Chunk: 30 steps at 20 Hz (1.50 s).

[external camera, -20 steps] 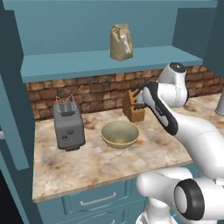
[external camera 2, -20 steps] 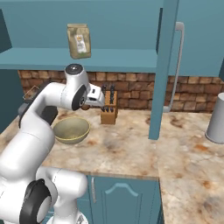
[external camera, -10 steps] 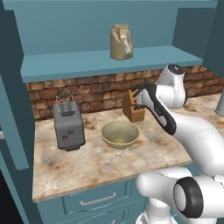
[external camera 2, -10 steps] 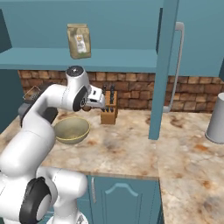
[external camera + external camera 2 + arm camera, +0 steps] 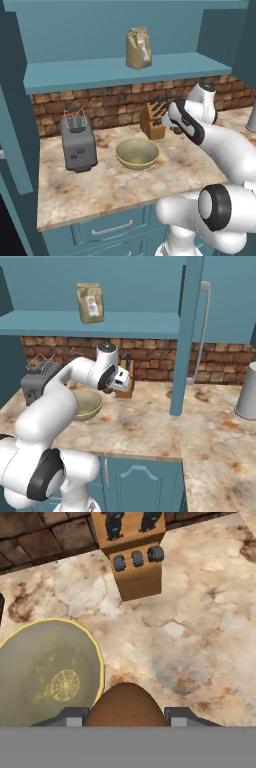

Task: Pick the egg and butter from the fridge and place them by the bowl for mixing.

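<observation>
Egg (image 5: 125, 704) is what you have between the gripper (image 5: 125, 712) fingers: in the hand view its brown rounded top bulges up at 6 o'clock, with a grey finger tip (image 5: 67, 716) tight against each side, so the jaws are closed only as far as the egg allows. Below it you see the marbled counter (image 5: 200, 612), and the bowl (image 5: 45, 679) sits at about 8 o'clock, its yellowish rim just beside the egg in that view. At 12 o'clock stands the wooden knife block (image 5: 135, 562) against the brick wall (image 5: 45, 532).

From the left base view, your gripper (image 5: 167, 119) hangs above the counter (image 5: 115, 185) between the bowl (image 5: 137, 153) and the knife block (image 5: 152, 121), at roughly 2 o'clock from the bowl; the egg itself shows as a small brown shape there. A toaster (image 5: 77, 142) stands at 9 o'clock from the bowl, near it but apart. A brown paper bag (image 5: 138, 48) rests on the teal shelf (image 5: 125, 70) above.

From the right base view, the gripper (image 5: 121, 380) is in front of the knife block (image 5: 125, 387), with the bowl (image 5: 86, 404) at its 8 o'clock. A grey canister (image 5: 247, 391) stands well apart at 3 o'clock on the counter (image 5: 150, 423). You cannot see butter or the fridge interior from these angles.
</observation>
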### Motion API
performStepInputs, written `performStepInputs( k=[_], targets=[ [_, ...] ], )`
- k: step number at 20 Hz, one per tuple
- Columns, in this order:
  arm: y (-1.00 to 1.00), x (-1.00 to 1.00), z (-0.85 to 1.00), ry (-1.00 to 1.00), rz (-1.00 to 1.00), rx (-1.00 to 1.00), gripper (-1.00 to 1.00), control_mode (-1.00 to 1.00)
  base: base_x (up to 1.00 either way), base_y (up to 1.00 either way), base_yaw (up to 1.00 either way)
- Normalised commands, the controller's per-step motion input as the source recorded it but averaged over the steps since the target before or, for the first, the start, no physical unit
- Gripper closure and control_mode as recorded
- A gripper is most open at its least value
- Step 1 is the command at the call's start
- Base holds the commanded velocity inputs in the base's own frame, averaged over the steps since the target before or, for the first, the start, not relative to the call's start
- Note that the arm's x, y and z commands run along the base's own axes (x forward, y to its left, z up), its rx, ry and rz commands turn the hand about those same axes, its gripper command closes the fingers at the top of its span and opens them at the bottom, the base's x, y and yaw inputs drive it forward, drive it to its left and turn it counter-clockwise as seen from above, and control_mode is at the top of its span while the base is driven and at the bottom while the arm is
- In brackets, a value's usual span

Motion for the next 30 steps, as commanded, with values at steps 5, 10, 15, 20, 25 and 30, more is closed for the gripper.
performStepInputs(
  k=[5, 10, 15, 20, 25, 30],
  targets=[
    [-0.02, -0.15, -0.64, 0.03, 0.01, 0.04, 1.00, -1.00, 0.00, 0.00, 0.00],
    [0.00, 0.02, -0.67, 0.00, 0.00, 0.07, 1.00, -1.00, 0.00, 0.00, 0.00],
    [0.00, 0.31, -0.61, 0.00, -0.03, 0.09, 1.00, -1.00, 0.00, 0.00, 0.00],
    [0.01, 0.09, -0.40, -0.06, -0.05, 0.01, 1.00, -1.00, 0.00, 0.00, 0.00],
    [0.00, 0.09, -0.20, -0.02, -0.05, 0.06, 1.00, -1.00, 0.00, 0.00, 0.00],
    [0.00, 0.19, -0.13, 0.00, -0.03, 0.11, 1.00, -1.00, 0.00, 0.00, 0.00]
  ],
)
